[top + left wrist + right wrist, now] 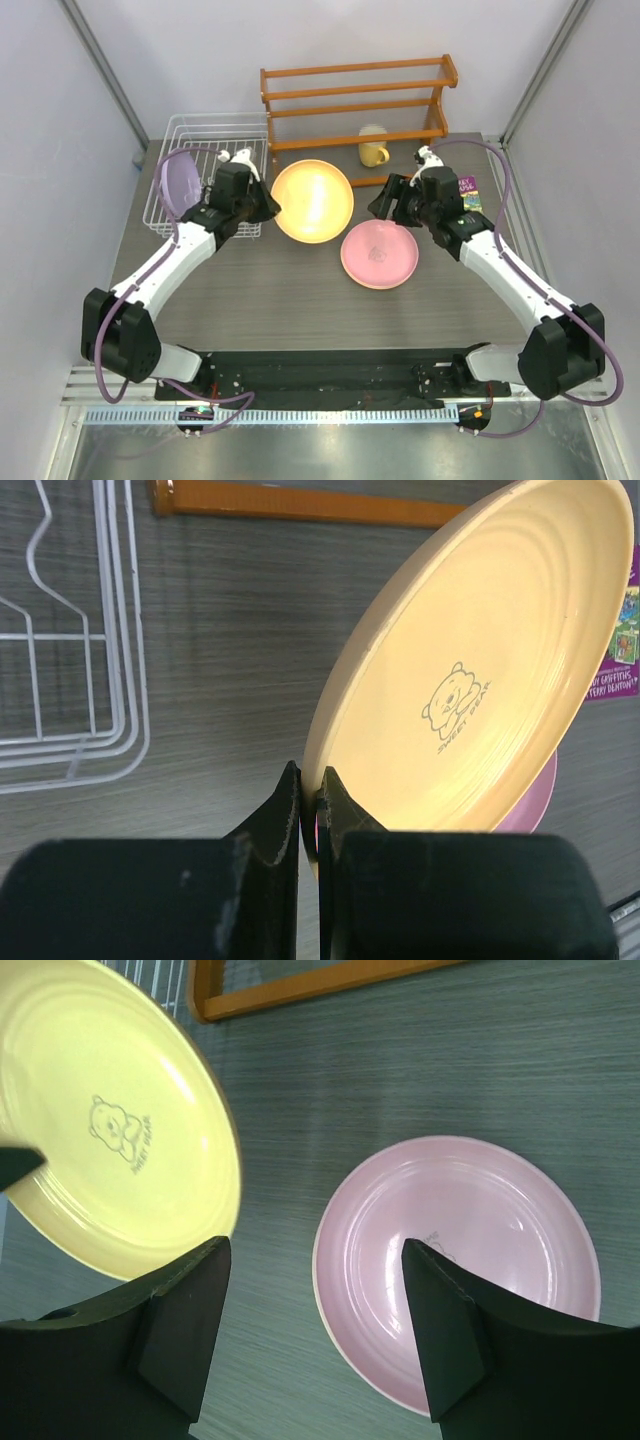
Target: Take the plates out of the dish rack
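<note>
Left arm [170, 255] extended forward, left claw [308, 780] pinching the rim of a round yellow plastic plate [470, 680], white wire dish rack [200, 125] to its left, right arm [500, 265] angled inward, right claw [316, 1248] spread above a round pink plastic plate [470, 1260]

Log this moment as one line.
left gripper: shut on yellow plate rim | right gripper: open over pink plate on table | lavender plate: in dish rack
</note>
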Robot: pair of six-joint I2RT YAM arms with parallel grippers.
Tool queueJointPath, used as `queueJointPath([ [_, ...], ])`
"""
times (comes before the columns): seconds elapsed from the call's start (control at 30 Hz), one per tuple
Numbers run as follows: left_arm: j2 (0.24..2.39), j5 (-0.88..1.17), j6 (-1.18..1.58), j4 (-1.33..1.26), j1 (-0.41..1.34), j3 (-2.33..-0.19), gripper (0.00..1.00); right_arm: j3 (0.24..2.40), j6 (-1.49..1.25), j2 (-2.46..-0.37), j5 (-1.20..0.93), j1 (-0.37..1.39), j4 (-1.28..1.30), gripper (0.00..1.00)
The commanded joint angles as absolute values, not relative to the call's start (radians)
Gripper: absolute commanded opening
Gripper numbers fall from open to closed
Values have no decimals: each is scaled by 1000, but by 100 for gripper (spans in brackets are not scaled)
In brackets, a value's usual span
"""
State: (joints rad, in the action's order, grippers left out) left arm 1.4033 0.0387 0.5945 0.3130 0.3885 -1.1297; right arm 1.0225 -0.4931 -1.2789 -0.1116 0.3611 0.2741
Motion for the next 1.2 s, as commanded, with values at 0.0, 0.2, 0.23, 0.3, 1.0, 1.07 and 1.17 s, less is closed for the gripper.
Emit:
queueJointPath([
  [0.0,1371,71,618,253,414,-1134,0,1094,-500,-1314,-120,388,196,75],
  [0.2,1371,58,615,265,452,-1129,0,1112,-477,-1370,-75,419,195,75],
  [0.23,1371,58,617,265,456,-1124,0,1115,-474,-1384,-68,431,195,75],
  [0.3,1373,51,618,267,468,-1123,0,1120,-468,-1397,-57,440,195,75],
  [1.0,1344,137,598,230,488,-1109,19,1088,-449,-1379,44,459,224,1],
  [1.07,1348,127,597,235,488,-1111,48,1086,-453,-1358,70,457,239,1],
  [1.17,1348,101,588,238,488,-1106,82,1080,-451,-1322,113,445,279,1],
])
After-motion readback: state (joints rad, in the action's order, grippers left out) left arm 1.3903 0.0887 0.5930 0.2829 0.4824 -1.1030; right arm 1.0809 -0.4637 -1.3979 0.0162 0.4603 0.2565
